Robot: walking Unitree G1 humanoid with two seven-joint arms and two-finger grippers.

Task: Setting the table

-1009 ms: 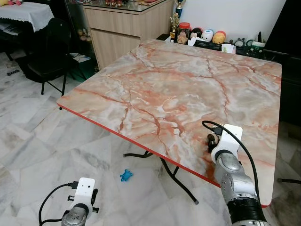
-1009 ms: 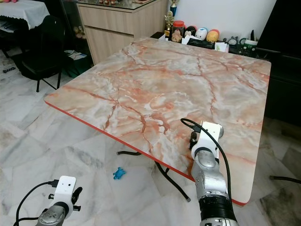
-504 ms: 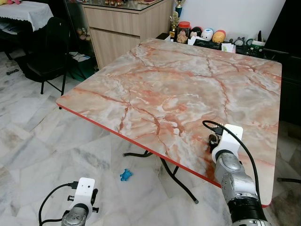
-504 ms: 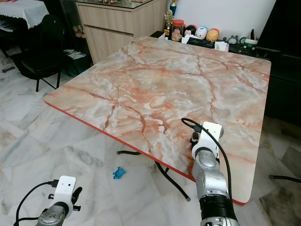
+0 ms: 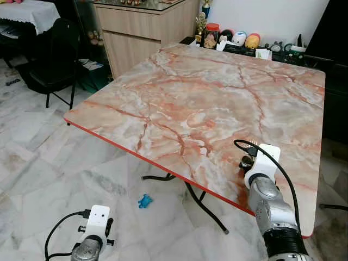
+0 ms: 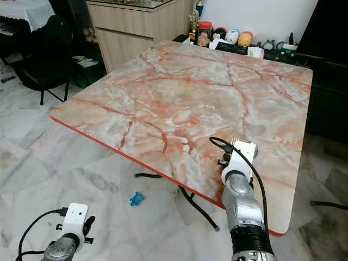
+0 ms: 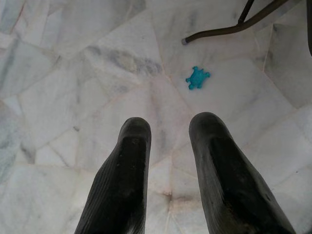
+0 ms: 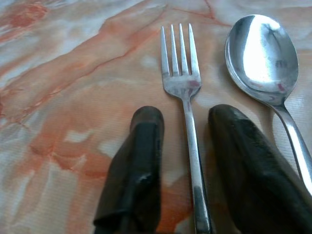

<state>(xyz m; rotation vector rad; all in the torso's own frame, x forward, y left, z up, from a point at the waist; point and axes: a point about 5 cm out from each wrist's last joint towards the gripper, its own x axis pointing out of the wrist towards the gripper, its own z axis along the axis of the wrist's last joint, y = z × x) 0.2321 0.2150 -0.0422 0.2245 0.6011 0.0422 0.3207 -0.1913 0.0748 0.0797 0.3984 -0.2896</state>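
A steel fork (image 8: 181,78) and a steel spoon (image 8: 263,53) lie side by side on the pink marble table (image 5: 206,103), near its front right edge. My right gripper (image 8: 187,117) is open just above the tabletop. The fork's handle runs between its two fingers (image 8: 141,161) and the spoon lies outside one of them. In the eye views the right wrist (image 5: 261,163) covers most of both utensils. My left gripper (image 7: 172,123) hangs open over the marble floor, beside and below the table, holding nothing.
A small blue toy (image 5: 145,202) lies on the floor by the table's folding legs (image 5: 204,204). A black chair (image 5: 54,54) and a wooden cabinet (image 5: 141,27) stand at the back left. Jars and figurines (image 5: 234,39) line a shelf behind the table's far edge.
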